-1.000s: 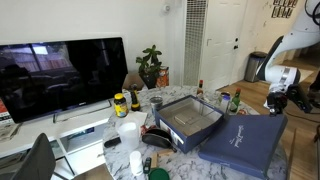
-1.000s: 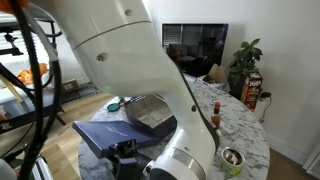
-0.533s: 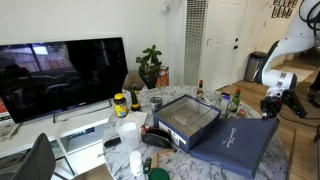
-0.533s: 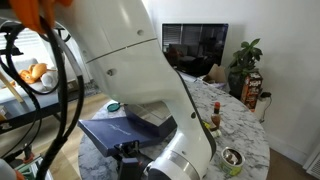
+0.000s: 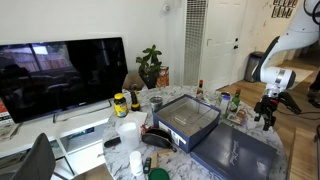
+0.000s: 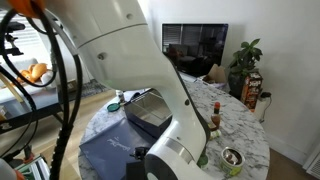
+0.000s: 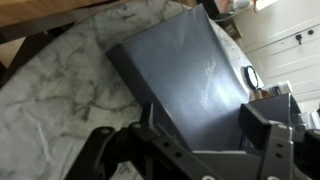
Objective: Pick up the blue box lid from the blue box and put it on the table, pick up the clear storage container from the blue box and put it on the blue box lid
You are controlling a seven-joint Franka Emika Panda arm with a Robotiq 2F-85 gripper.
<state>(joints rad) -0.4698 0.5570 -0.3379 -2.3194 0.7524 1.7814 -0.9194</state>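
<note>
Clearly the blue box lid (image 5: pixel 236 155) lies flat on the table (image 7: pixel 55 90), just beside the blue box (image 5: pixel 190 118) at its 5 o'clock. The end effector (image 5: pixel 267 112) hangs at the box's 3 o'clock, over the lid's far corner, with its fingers (image 7: pixel 272 130) spread wide and holding nothing.

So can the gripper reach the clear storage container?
Probably yes: the blue box lid lies on the table, the clear storage container sits uncovered in the blue box, and the gripper is open.
</note>
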